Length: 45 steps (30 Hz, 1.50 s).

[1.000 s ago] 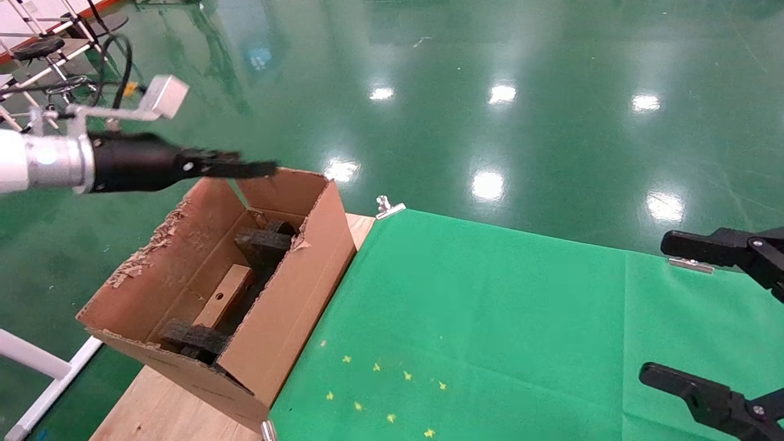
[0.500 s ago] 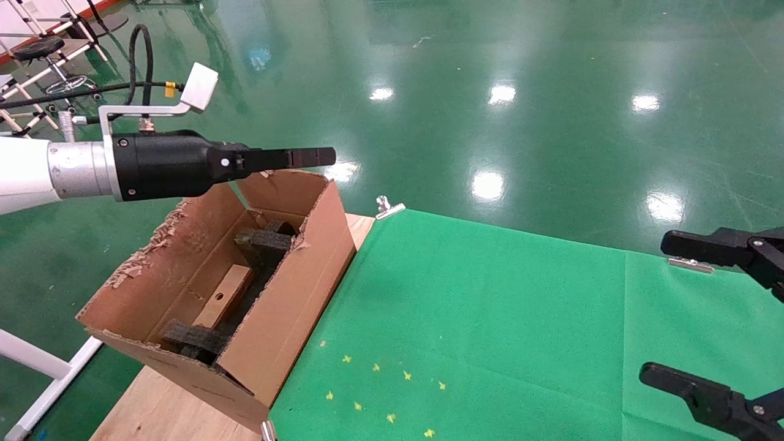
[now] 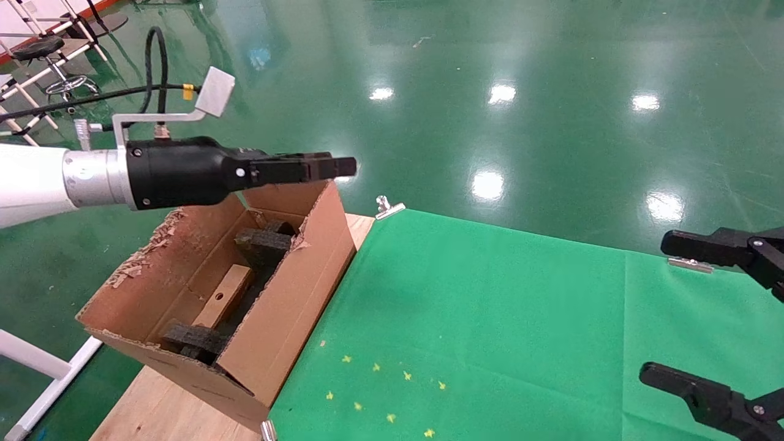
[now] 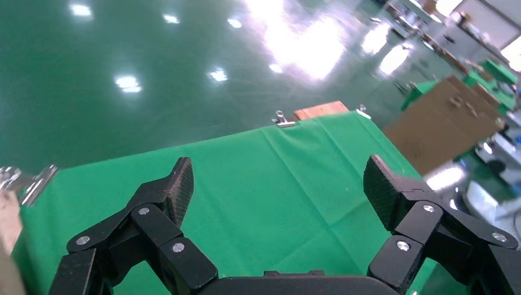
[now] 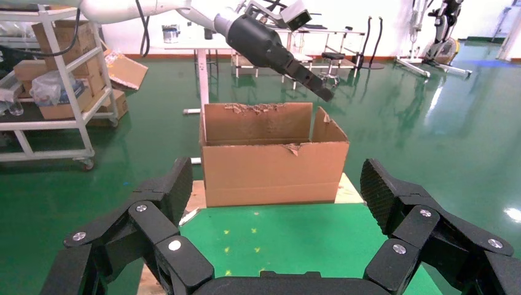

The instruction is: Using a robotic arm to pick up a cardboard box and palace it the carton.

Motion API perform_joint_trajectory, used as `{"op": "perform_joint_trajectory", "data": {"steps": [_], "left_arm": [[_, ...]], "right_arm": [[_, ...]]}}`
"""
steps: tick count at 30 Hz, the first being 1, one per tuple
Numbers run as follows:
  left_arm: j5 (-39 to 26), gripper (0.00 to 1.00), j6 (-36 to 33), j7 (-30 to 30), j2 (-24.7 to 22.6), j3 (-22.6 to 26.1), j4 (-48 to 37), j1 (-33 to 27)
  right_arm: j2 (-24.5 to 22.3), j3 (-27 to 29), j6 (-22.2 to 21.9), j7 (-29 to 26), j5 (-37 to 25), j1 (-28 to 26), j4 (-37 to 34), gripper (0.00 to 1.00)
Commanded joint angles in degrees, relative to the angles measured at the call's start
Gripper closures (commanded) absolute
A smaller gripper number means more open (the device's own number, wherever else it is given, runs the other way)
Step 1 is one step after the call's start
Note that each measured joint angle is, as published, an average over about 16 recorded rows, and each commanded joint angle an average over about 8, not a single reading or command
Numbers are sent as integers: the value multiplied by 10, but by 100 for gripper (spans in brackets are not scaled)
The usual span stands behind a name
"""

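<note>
The cardboard box [image 3: 223, 296] lies inside the carton [image 3: 294, 288] between 2 foam blocks, looking light, stiff and best gripped across its long sides, while the left claw [image 4: 276, 190] hovers spread above.

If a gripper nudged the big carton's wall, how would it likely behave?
The carton would probably flex: its rims are torn and ragged. It looks light, holding only foam blocks and the cardboard box. It overhangs the wooden table edge, so it might slide or tip.

small brown cardboard box [image 3: 225, 296] lying inside flapped carton [image 3: 288, 300]
</note>
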<state>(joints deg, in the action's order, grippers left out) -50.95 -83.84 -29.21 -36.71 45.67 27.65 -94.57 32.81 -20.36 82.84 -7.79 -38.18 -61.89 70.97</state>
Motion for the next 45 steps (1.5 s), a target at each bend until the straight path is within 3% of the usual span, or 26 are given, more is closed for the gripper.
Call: {"op": "perform_joint_trajectory", "data": {"steps": [1, 45], "left_arm": [[4, 0, -1, 7, 1, -12, 18, 13], [82, 0, -17, 166, 15, -267, 414, 297]], "right_arm": [[0, 0, 0, 0, 0, 0, 0, 0], [0, 0, 0, 0, 0, 0, 0, 0]]}}
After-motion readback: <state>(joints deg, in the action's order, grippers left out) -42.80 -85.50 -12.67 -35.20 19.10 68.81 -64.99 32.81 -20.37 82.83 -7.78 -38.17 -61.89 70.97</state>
